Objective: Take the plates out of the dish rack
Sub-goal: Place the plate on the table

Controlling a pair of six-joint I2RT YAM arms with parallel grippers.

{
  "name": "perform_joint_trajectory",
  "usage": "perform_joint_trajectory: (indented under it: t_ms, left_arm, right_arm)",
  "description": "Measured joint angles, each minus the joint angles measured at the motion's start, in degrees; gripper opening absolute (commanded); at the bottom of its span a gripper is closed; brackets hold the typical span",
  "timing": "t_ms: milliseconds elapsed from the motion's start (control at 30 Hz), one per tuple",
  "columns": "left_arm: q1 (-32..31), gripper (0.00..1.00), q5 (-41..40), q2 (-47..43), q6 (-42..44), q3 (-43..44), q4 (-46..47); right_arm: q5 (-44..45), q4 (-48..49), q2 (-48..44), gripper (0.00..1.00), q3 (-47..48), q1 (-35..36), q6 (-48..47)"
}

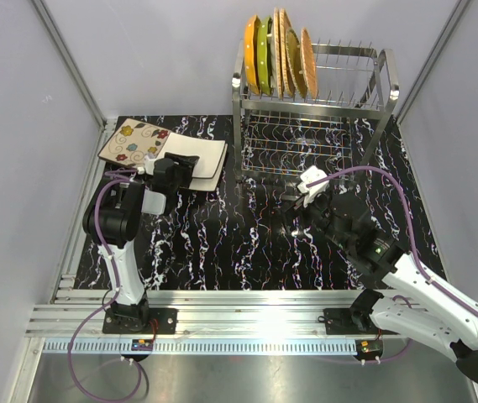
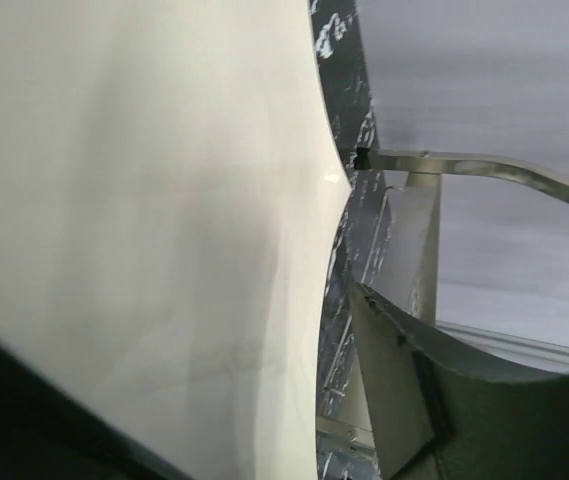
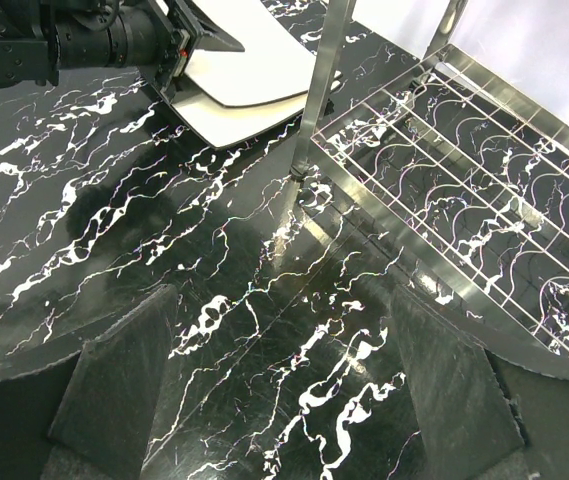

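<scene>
Bright, even light; left wrist view blurry.

Black marbled table [image 1: 222,243] bears dish rack [image 1: 314,107], floral plate [image 1: 133,141], white plates [image 1: 209,159].

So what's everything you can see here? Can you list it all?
orange dotted plate: one, orange, upright at the left end of the rack's top tier
green plate: one, green, upright beside it
wicker plates: about three, orange-tan, upright to the right of the green one
dish rack: one, shiny steel, far right of the table
floral plate: one, beige, flat, far left
white square plates: two it seems, stacked beside the floral one
table: one, black with white marbling
left gripper: one, black, at the white plates
right gripper: one, open, empty, near the rack
</scene>
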Motion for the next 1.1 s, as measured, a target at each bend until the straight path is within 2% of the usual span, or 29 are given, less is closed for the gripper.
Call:
perform_joint_trajectory:
  t_ms: [500,867,1100]
  left_arm:
    - [0.0,0.7,3.8,-1.8,2.3,1.3,-9.0]
    - [0.0,0.72,6.5,-2.8,6.4,6.3,-20.5]
    - [0.0,0.72,7.4,-3.9,8.0,6.5,-23.3]
  right_arm:
    - [0.0,0.0,-0.5,0.94,0.0,-0.1,0.9]
    - [0.0,0.0,-0.9,0.93,-0.1,-0.3,1.5]
    - [0.0,0.0,-1.2,0.93,-0.1,-0.3,1.7]
